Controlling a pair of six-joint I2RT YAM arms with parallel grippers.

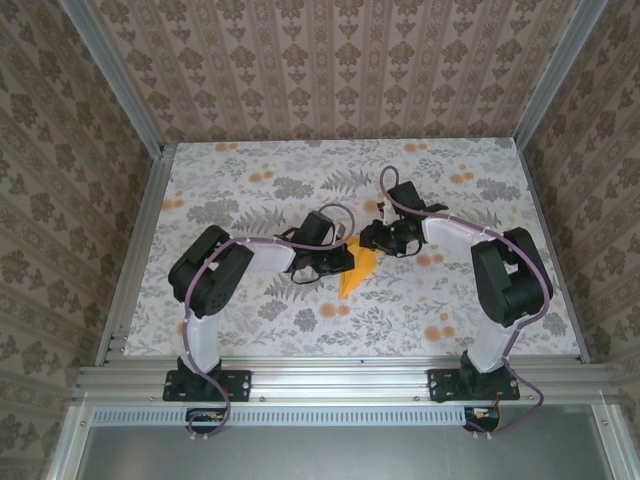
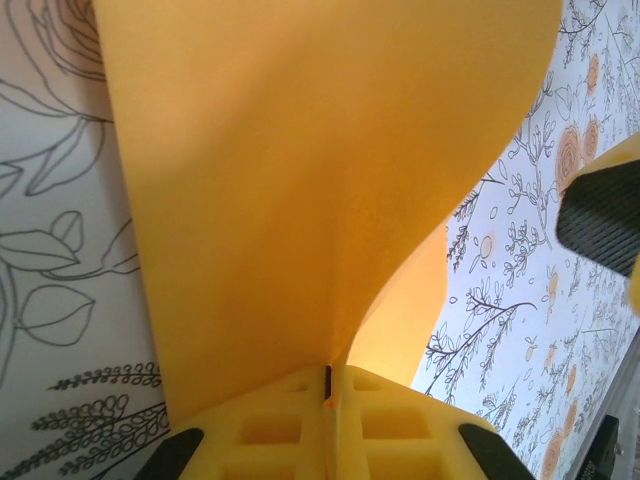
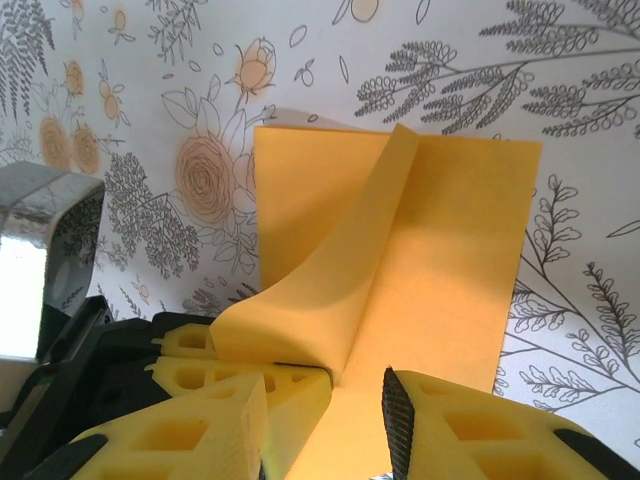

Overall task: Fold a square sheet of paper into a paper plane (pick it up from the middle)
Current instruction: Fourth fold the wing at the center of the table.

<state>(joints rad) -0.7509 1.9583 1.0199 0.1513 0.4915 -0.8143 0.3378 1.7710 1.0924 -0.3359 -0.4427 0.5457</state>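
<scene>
The square sheet of paper (image 1: 357,272) is bright orange and lies mid-table on the flowered cloth. In the right wrist view the sheet of paper (image 3: 450,280) reads as a rectangle with a centre crease and one flap lifted; no paper plane shape shows. My left gripper (image 1: 335,262) is shut on that raised flap, its yellow fingers (image 3: 250,375) pinching the edge. From the left wrist, the paper (image 2: 320,180) rises straight out of the shut left gripper (image 2: 327,385). My right gripper (image 3: 325,430) stands open over the sheet's near end, one finger on each side of the crease, and hovers above the paper (image 1: 372,238).
The table cloth (image 1: 250,180) has grey leaf and orange flower prints. Metal rails (image 1: 135,250) frame the table left, right and front, with patterned walls behind. A shiny metal part of the left arm (image 3: 40,260) sits close to my right gripper.
</scene>
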